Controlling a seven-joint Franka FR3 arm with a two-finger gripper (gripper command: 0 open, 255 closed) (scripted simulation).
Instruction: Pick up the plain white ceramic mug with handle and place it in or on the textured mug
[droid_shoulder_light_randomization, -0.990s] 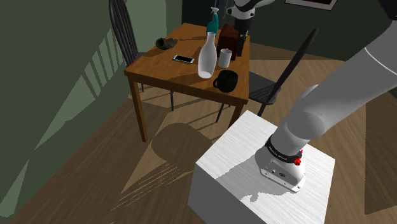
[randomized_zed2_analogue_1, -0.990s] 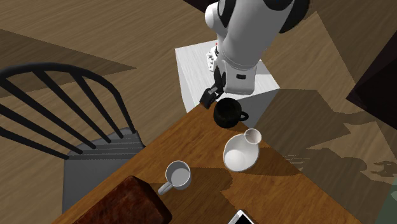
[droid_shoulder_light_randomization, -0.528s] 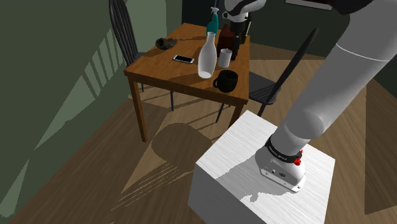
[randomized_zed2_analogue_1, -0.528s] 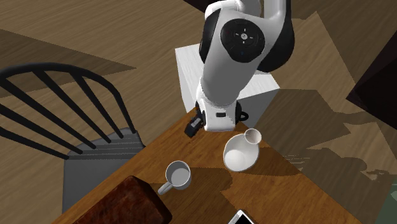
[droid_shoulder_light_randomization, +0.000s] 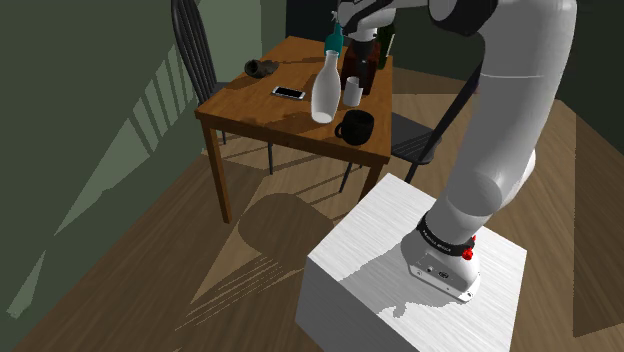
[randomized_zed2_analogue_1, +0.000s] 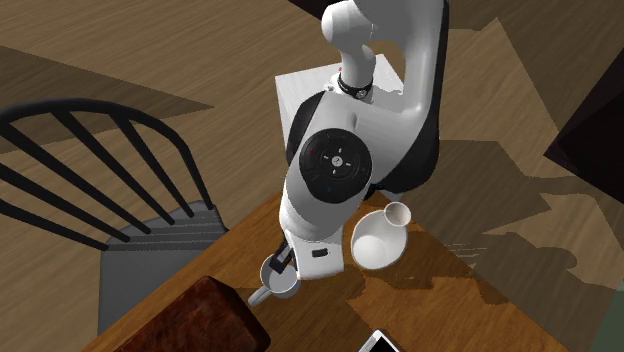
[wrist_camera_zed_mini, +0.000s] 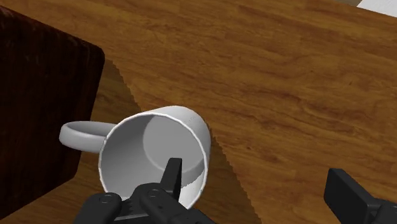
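white mug (randomized_zed2_analogue_1: 272, 284) half behind arm (randomized_zed2_analogue_1: 335, 180), phone (randomized_zed2_analogue_1: 377, 343) cropped

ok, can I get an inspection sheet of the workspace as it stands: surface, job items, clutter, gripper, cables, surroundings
Surface: wooden table, everything on it standing or lying flat.
Job's things: white mug upright and empty, handle toward the dark brown box; black mug upright near the table edge that faces the stand.
Clutter: white vase, teal spray bottle, phone, small dark object.
Gripper: gripper just above the white mug, jaws open, one over the mug's opening, the other well outside it; nothing held.
Cables: nothing seen.
Surroundings: dark chairs at the table, wood floor, green wall.
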